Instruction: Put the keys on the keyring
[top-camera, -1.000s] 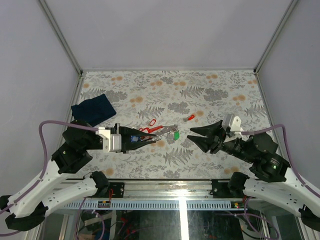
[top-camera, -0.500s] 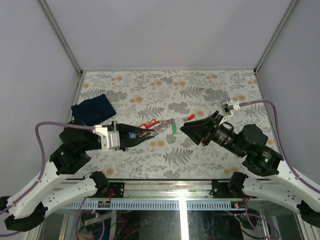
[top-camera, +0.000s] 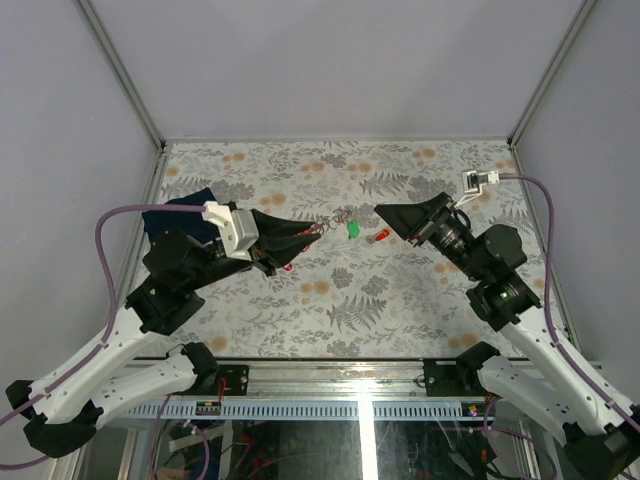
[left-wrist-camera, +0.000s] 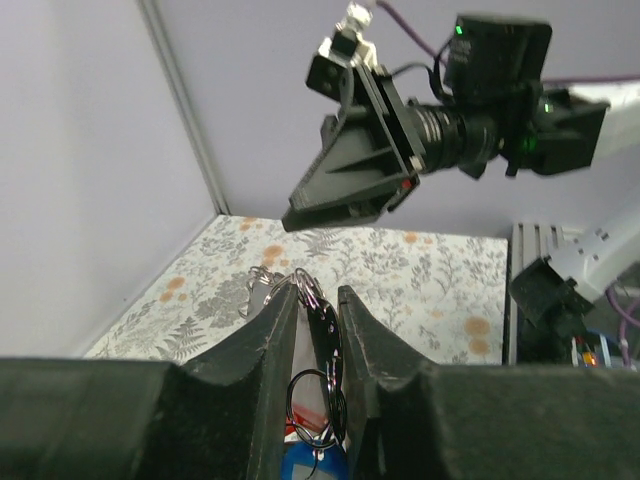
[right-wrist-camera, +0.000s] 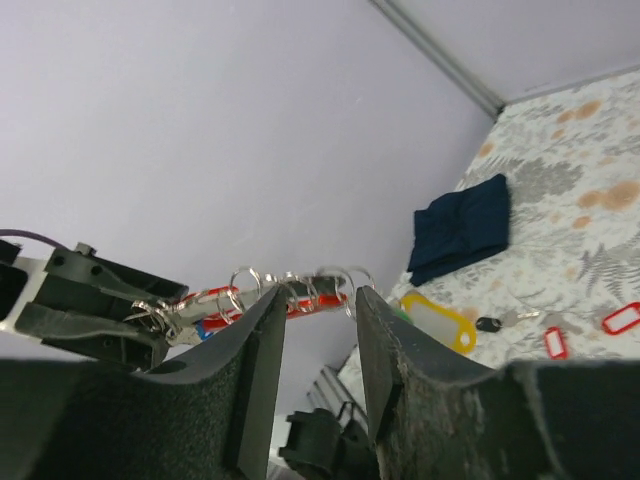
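Floral table (top-camera: 400, 295), grey walls (top-camera: 330, 70) on three sides | blue cloth (top-camera: 185, 222) by left edge | left gripper (top-camera: 311, 232) pinching keyring (top-camera: 335, 220) above mid-table, green-tagged key (top-camera: 352, 228) dangling | right gripper (top-camera: 386, 216) spread, just beside its free end

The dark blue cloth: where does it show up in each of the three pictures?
Top view: the cloth lies at middle left.
Left wrist view: not in it.
Right wrist view: right of centre.
Shared landmark: the keyring held in the left claw.

Metal keyring (left-wrist-camera: 300, 288) between fingers (left-wrist-camera: 265, 350) of the left gripper (left-wrist-camera: 318, 300); right gripper (left-wrist-camera: 300, 215) overhead, beyond it.
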